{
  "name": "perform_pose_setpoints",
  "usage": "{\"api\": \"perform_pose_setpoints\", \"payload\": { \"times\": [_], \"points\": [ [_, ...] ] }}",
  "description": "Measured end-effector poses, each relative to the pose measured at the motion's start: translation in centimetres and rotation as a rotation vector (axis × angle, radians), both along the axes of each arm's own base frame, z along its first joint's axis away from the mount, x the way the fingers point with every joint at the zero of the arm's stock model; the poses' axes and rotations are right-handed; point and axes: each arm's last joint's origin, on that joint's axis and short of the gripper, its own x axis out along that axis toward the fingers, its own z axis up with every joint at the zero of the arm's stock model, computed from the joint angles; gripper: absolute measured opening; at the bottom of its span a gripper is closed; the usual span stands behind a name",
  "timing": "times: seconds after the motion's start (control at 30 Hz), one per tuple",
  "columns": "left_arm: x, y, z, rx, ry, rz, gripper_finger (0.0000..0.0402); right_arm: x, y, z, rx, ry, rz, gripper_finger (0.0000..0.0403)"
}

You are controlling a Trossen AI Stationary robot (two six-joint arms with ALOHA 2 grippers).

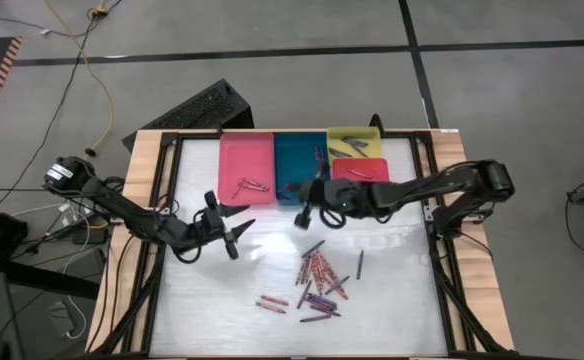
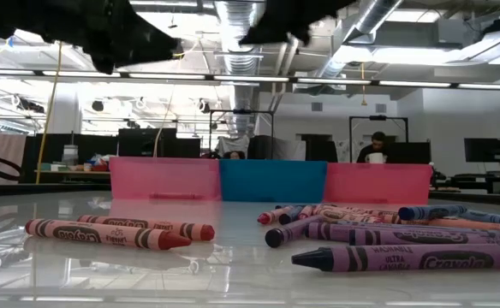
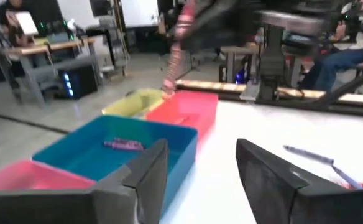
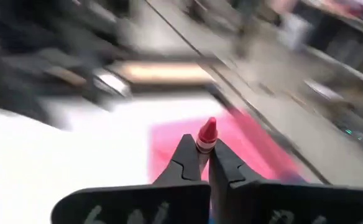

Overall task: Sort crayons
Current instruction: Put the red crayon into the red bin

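Two grippers worked apart: the right gripper (image 4: 204,163) pinched a red crayon (image 4: 206,135) tight for carrying over the trays, while the left gripper (image 3: 200,171) stood open and empty beside the pink tray (image 1: 246,167); loose crayons (image 1: 320,280) lay mid-table, unsorted

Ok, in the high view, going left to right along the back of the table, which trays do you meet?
Pink plastic tray holding a few crayons → teal plastic tray → yellow plastic tray, with the small red plastic tray just in front of it.
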Motion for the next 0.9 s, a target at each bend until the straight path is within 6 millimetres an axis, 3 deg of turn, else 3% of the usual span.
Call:
{"api": "perform_pose_setpoints", "payload": {
  "times": [0.23, 0.43, 0.9],
  "points": [
    [0.0, 0.0, -0.6, -0.054, 0.024, 0.0, 0.0186, -4.0, -2.9, -1.9, 0.074, 0.328, -0.324, 0.0002],
    [0.0, 0.0, -0.7, -0.062, 0.022, -0.001, 0.0185, -6.3, -5.8, -4.5, 0.164, 0.581, -0.529, 0.0004],
    [0.0, 0.0, -1.0, -0.071, 0.043, -0.002, 0.0185, -5.3, -9.9, -10.8, 0.21, 0.945, -0.612, 0.0013]
  ]
}}
